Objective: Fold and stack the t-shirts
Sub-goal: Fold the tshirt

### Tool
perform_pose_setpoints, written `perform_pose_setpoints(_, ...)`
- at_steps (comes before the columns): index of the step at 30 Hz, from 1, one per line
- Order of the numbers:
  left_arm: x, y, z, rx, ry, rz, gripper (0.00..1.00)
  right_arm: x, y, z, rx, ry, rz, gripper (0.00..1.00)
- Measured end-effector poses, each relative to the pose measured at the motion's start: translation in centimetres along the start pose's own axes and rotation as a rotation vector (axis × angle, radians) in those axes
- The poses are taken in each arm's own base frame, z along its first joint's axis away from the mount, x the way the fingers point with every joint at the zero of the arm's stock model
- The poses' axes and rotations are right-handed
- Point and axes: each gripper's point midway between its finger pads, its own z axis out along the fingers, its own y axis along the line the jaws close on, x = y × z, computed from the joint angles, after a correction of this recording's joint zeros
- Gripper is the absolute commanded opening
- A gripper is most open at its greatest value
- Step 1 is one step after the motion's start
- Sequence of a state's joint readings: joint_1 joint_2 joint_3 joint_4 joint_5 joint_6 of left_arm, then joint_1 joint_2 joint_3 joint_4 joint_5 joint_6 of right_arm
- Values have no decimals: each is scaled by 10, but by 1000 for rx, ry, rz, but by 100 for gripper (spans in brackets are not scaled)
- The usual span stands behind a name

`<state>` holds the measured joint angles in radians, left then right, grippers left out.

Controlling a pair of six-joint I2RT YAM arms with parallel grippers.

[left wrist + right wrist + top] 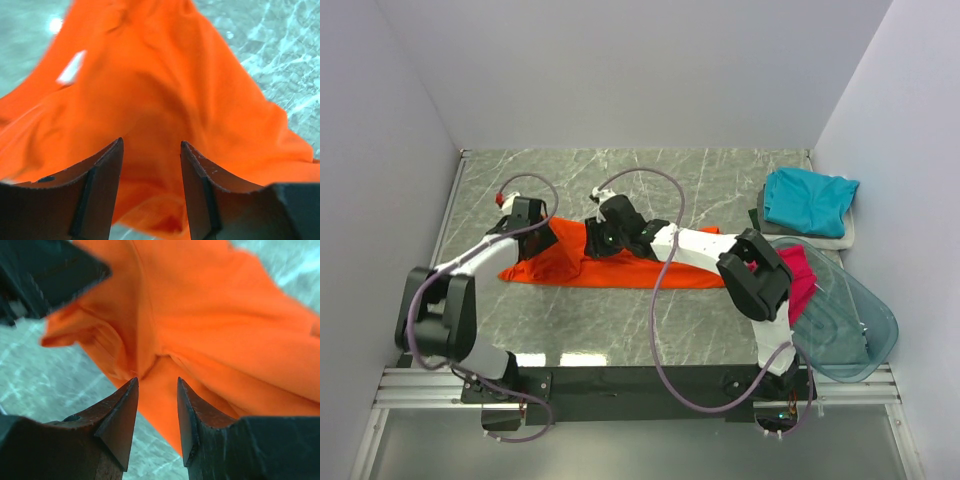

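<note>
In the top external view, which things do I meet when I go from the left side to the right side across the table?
Left gripper, orange t-shirt, teal t-shirt. I leave out the right gripper, because it lies over the orange t-shirt.

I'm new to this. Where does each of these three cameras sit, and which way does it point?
Top external: fixed above and behind the arms, looking down on the marble table, the orange t-shirt and the teal t-shirt; both arms show.
Left wrist: rides the left arm, looking past its left fingers, spread apart, onto orange cloth.
Right wrist: rides the right arm, looking past its right fingers onto the same cloth.
Shared: all three see the orange t-shirt; both wrist views see marble.
</note>
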<state>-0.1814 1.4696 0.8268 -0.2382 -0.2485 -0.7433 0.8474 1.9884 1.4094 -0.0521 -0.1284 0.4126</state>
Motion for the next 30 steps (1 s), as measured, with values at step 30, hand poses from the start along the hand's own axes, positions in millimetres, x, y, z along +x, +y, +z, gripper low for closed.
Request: perform_pose_setpoints(30, 66, 10, -52, 150, 76, 96, 55, 37, -58, -27, 144, 36, 80, 44)
